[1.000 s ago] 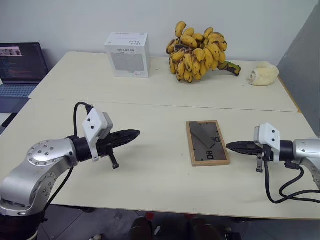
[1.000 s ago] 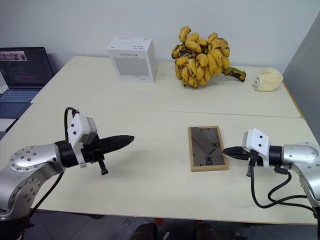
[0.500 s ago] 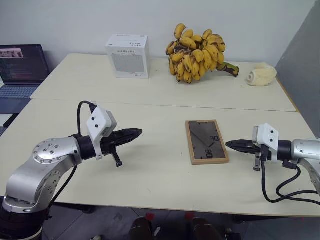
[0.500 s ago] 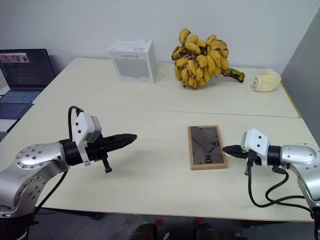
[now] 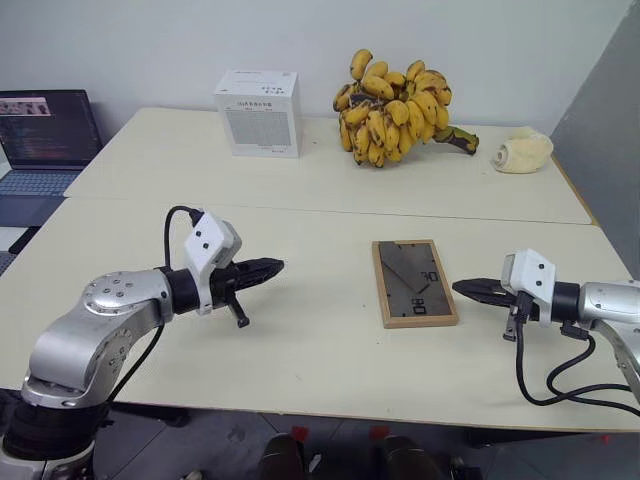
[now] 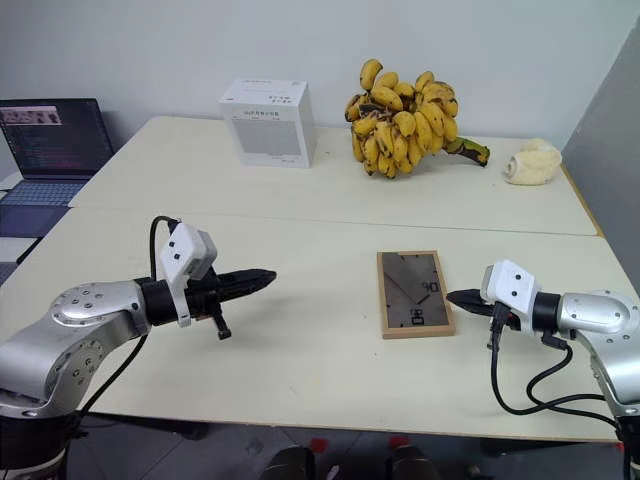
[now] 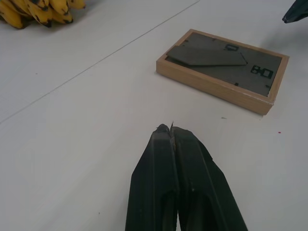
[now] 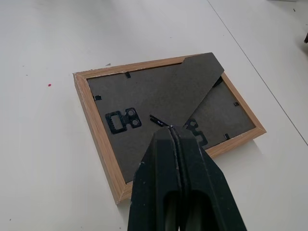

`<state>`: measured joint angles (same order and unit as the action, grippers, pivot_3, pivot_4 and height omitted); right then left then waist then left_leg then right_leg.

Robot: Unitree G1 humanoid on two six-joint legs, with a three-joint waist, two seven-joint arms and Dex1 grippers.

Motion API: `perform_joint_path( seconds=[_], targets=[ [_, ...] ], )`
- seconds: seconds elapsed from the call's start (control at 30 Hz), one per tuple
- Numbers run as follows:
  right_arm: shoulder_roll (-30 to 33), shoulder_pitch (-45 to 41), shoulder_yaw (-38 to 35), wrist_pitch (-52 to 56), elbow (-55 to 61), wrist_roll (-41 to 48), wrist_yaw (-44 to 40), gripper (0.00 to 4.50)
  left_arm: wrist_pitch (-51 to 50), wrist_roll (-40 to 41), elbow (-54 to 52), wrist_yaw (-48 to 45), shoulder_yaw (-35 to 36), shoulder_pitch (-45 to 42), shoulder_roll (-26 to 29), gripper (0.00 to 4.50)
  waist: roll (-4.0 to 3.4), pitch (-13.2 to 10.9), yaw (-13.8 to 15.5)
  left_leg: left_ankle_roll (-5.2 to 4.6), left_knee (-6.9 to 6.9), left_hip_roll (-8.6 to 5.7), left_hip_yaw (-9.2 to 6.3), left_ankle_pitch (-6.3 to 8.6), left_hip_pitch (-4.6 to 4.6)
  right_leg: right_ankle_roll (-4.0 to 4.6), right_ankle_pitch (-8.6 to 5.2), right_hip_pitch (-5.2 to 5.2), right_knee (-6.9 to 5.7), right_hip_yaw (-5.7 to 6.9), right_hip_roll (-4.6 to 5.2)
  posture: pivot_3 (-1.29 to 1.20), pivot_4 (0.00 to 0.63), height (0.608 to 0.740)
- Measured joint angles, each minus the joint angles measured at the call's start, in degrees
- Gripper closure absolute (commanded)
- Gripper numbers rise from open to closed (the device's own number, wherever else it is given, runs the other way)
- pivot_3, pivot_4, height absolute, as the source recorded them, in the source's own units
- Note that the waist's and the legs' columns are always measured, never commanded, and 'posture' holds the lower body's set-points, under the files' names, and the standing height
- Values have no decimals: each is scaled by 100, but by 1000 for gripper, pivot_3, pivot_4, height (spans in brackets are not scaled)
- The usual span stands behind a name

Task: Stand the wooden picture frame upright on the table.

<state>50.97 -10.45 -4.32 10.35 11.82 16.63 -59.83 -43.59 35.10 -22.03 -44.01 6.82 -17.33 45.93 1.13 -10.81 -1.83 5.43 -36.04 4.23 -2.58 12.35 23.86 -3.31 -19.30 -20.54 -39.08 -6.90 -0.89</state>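
Wooden picture frame (image 5: 414, 283) lies face down, flat on the worktop (image 5: 320, 350), toward its right edge. Right hand (image 5: 462, 289) just beside it, left hand (image 5: 272, 266) well apart; both pinched together, empty. Looks light, rigid, glass likely fragile. Best taken by the long wooden edges.

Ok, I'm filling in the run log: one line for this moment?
wooden picture frame: flat, back up | left gripper: shut, apart | right gripper: shut, beside frame | not yet upright
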Motion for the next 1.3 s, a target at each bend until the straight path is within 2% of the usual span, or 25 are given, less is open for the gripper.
perform_joint_path(
  seconds=[0.5,0.77,0.9,1.13,1.23,1.3],
  targets=[
    [-264,34,341,-301,-124,-423,126,4500,-2910,1671,874,845,41,-1148,-1323,4448,0,0,1,1,-5,-7,-21,-1,-1,0,0,11,-8,12,1,0,150,740],
    [-398,-35,568,-509,-417,-781,266,4500,-3500,1497,2238,1360,-24,-1945,-1922,3033,0,1,3,1,-12,-17,-36,-2,-4,0,1,20,-10,21,5,0,150,740],
    [-431,-282,573,-666,-831,-1269,744,4500,-3813,1378,3054,1537,9,-2443,-2256,2212,0,1,3,1,-16,-23,-40,-3,-4,-1,1,24,-10,22,10,0,150,740],
    [-384,-426,674,-1032,-1392,-2060,1343,4500,-4114,1228,3644,1599,-50,-2811,-2836,822,0,1,4,15,-14,-35,-44,-11,-1,-1,1,24,-6,18,16,0,150,740],
    [-360,-509,876,-1403,-1836,-2638,1685,4500,-4138,1164,3740,1587,-195,-2894,-3087,10,-1,1,4,18,-15,-42,-43,-13,-2,-1,1,25,-6,15,21,0,150,740],
    [-360,-626,1001,-1564,-2031,-2848,1819,4500,-4174,1110,3844,1586,-255,-2913,-3171,10,-1,1,1,19,-15,-43,-43,-15,-2,-1,1,25,-7,13,21,0,150,740]
  ],
)
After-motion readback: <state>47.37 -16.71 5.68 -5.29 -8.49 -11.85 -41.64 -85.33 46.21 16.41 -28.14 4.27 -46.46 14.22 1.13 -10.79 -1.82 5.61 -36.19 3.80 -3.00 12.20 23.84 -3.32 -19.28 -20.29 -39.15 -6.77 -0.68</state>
